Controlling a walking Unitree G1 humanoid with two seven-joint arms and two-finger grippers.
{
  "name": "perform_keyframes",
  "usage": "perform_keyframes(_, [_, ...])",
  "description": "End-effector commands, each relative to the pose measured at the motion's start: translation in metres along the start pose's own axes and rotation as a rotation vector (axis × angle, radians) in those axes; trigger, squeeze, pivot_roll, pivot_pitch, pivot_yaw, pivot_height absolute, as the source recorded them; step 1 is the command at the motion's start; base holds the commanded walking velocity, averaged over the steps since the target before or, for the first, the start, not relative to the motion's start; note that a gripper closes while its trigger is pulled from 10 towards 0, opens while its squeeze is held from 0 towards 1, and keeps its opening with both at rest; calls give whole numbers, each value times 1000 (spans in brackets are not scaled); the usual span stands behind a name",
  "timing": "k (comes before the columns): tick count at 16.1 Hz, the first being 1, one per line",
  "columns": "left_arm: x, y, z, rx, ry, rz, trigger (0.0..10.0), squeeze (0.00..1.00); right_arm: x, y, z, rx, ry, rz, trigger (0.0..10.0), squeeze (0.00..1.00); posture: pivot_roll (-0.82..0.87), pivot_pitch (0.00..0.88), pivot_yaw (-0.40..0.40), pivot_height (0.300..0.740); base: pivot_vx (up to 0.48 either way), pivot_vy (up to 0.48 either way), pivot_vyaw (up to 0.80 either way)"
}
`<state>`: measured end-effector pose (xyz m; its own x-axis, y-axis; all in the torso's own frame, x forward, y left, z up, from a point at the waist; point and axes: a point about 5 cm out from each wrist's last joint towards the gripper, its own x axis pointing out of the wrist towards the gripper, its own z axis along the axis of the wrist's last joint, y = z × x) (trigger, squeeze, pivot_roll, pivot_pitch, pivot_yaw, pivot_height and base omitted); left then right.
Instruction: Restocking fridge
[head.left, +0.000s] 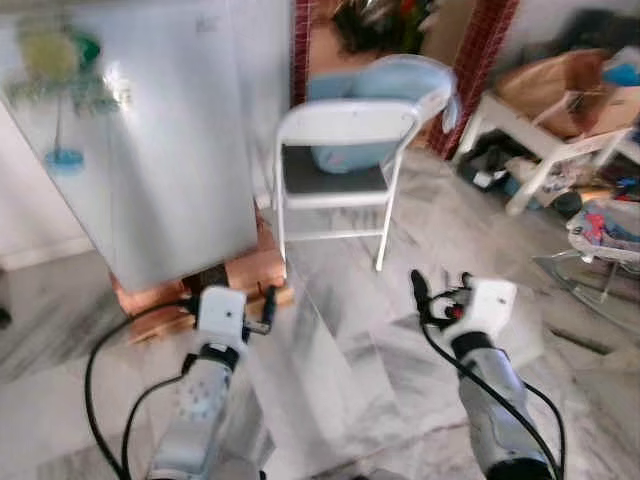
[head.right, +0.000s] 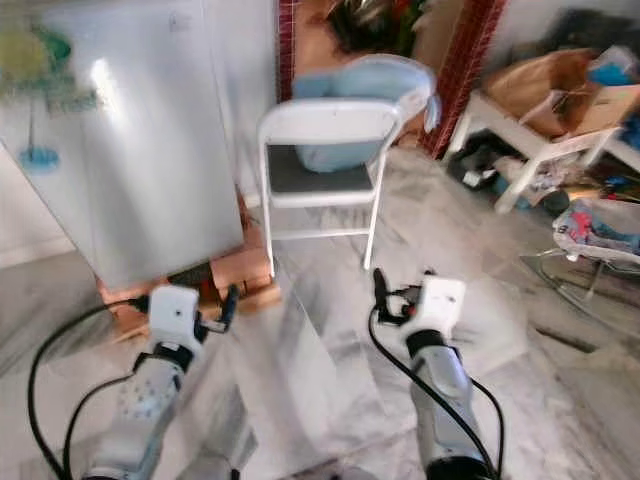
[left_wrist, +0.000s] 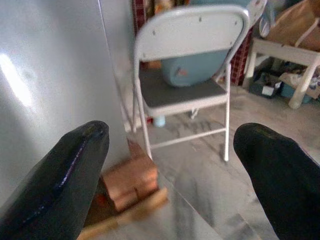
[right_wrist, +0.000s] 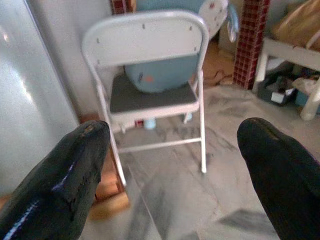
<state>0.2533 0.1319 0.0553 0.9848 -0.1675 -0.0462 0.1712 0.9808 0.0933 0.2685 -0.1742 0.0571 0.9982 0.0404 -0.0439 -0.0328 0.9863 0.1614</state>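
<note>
Left eye view: fridge (head.left: 150, 130) beyond left end effector (head.left: 228, 300).

A white folding chair (head.left: 340, 165) with a grey seat stands on a grey marble floor (head.left: 340, 330), a pale blue tub (head.left: 375, 95) on its seat. Reddish bricks (head.left: 235, 280) lie to its left. A cluttered white table (head.left: 545, 140) stands at right.
</note>
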Motion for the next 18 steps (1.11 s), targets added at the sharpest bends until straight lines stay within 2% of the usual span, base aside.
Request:
perform_keyframes(1, [-1, 11, -2, 33, 19, 8, 10000, 0, 1, 11, -1, 20, -13, 7, 10000, 0, 133, 50, 11, 740, 0, 480, 0])
perform_keyframes(5, [0, 23, -4, 52, 40, 25, 10000, 0, -2, 13, -6, -9, 15, 7, 10000, 0, 132, 58, 3, 740, 0, 480, 0])
perform_keyframes(8, [-1, 25, -6, 61, 55, 41, 10000, 0, 1, 1, 2, -87, -7, -8, 10000, 0, 136, 50, -18, 740, 0, 480, 0])
perform_keyframes(9, [-3, 26, -7, 62, 59, 40, 10000, 0, 4, -7, 4, -175, -13, -37, 10000, 0, 138, 55, -15, 740, 0, 480, 0])
perform_keyframes(10, [-4, 25, -8, 65, 64, 37, 10000, 0, 6, -8, 5, -156, -16, -36, 10000, 0, 139, 54, -16, 740, 0, 480, 0])
perform_keyframes(12, [-4, 25, -9, 66, 69, 37, 10000, 0, 7, -5, 5, -151, -13, -17, 10000, 0, 137, 56, -15, 740, 0, 480, 0])
perform_keyframes(13, [-6, 25, -11, 70, 75, 44, 10000, 0, 6, 2, 4, -116, -8, 1, 10000, 0, 133, 63, -13, 740, 0, 480, 0])
perform_keyframes(15, [-8, 23, -12, 71, 71, 37, 10000, 0, 3, 8, 0, -231, -6, -4, 10000, 0, 134, 70, -18, 740, 0, 480, 0])
perform_keyframes(16, [-8, 23, -11, 81, 67, 38, 10000, 0, 3, 8, -3, -222, 26, 6, 10000, 0, 135, 73, -21, 740, 0, 0, 0])
perform_keyframes(17, [-10, 21, -10, 78, 58, 35, 10000, 0, 1, 11, -3, -158, 15, 38, 10000, 0, 139, 73, -26, 740, 0, 0, 0])
perform_keyframes(18, [-11, 21, -10, 79, 58, 35, 10000, 0, 2, 12, -3, -133, 17, 39, 10000, 0, 139, 71, -27, 740, 0, 0, 0])
